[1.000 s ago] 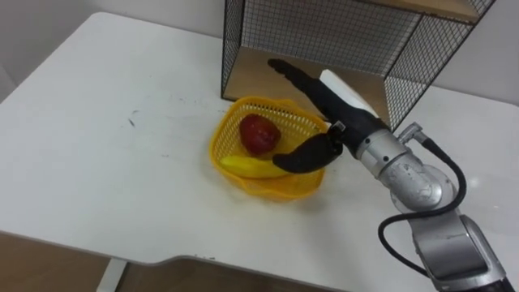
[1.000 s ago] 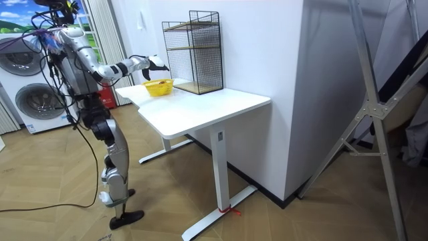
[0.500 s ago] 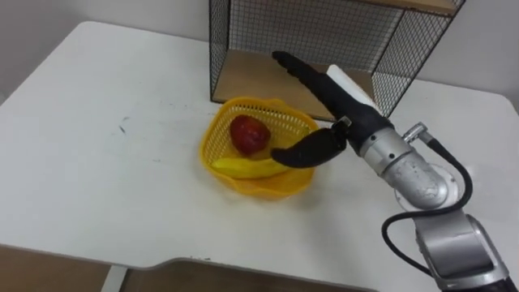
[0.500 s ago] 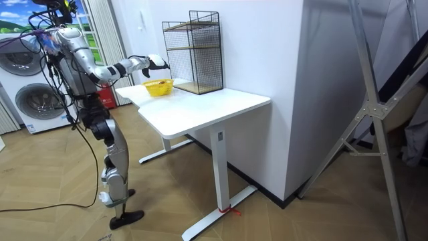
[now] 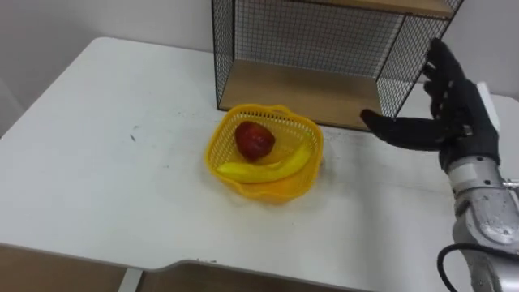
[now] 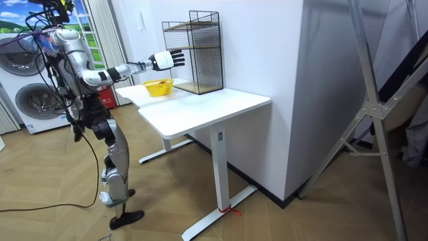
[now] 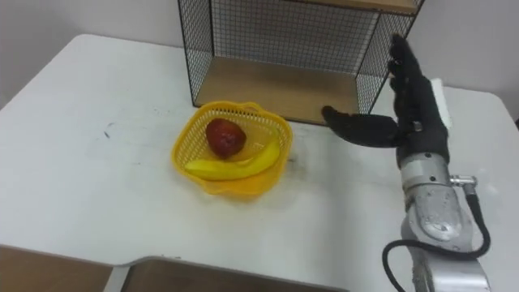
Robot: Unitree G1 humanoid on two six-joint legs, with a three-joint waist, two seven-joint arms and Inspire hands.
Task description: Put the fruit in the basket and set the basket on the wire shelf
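The yellow basket (image 5: 272,190) holds the apple (image 5: 255,140) and banana (image 5: 268,166), so the fruit step looks done. It sits on the table (image 5: 105,162), near the wire shelf (image 5: 324,36), not yet shelved. The right hand (image 5: 454,122) hovers to its right, fingers spread, empty.
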